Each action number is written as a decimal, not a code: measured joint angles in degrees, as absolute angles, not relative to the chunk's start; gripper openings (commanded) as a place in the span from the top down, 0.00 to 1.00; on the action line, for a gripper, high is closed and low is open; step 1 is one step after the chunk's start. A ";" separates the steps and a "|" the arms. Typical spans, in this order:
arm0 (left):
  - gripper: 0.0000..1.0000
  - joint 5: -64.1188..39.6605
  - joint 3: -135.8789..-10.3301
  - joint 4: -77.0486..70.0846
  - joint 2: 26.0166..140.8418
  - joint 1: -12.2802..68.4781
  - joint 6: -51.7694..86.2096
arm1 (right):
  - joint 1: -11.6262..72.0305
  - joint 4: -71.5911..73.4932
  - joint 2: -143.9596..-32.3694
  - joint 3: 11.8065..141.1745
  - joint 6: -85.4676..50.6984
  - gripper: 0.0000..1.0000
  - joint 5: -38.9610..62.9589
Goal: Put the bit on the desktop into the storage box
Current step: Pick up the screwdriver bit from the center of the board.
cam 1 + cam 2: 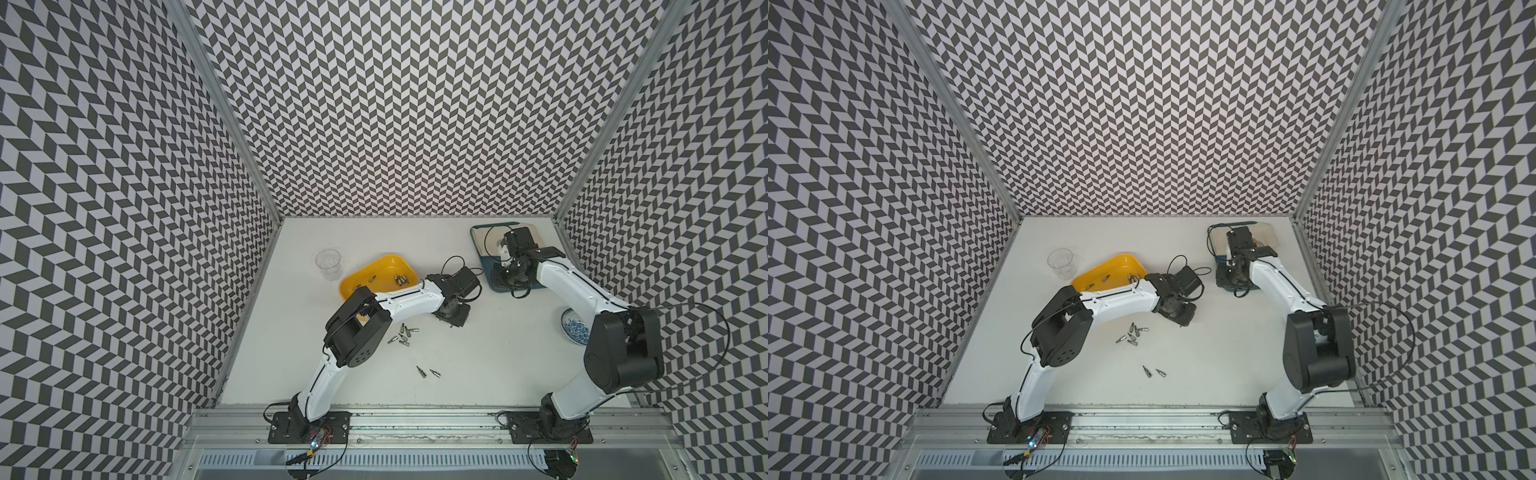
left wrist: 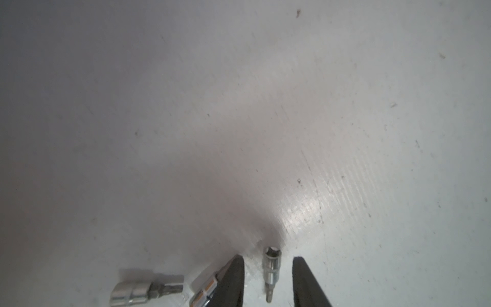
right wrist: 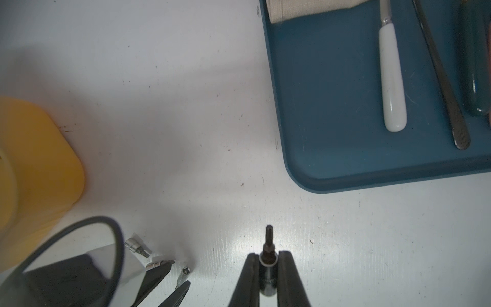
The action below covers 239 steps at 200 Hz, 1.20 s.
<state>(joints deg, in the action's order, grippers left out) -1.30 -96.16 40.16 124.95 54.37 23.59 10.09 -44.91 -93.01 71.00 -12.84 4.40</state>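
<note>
While the left gripper (image 2: 268,257) sat low with jaws apart, straddling a silver socket bit (image 2: 271,271) that lay flat on the desktop (image 2: 372,133) with a gap on each side, nothing was gripped there yet. The right gripper (image 3: 269,256) was clamped on a dark bit (image 3: 268,263), tip poking past the fingertips, over bare desktop between the storage box (image 3: 39,159) and the blue tray (image 3: 332,148). Two more sat tight by the left jaws: a banded bit (image 2: 204,287) against the outside of one finger and a stubby bit (image 2: 143,291) just beside it, so closing looked likely to nudge them. Progress, my read: partial. A handful of bits (image 1: 401,278) lay in the storage box. A loose cluster of bits (image 1: 402,334) and a pair of bits (image 1: 428,371) lay on the desktop nearer the rail, plus those at the grippers. Room: the left forearm (image 1: 407,299) crossed the box's near end, so its far half was open for a drop. The right arm's route to the box ran past the left wrist and its cable loop (image 3: 117,239), which looked tight. The tray edge was close on the other side. The glass cup (image 1: 328,264) stood just beside the box's far corner. Front-centre desktop was open.
</note>
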 measured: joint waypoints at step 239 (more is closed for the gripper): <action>0.78 -1.08 -99.85 44.10 127.98 54.76 21.89 | 9.82 -44.95 -93.01 71.00 -12.03 1.00 4.78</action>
<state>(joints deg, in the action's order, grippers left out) -1.08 -99.85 44.10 127.98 54.76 21.89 9.82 -44.95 -93.01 71.00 -12.03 4.78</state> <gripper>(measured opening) 0.233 0.127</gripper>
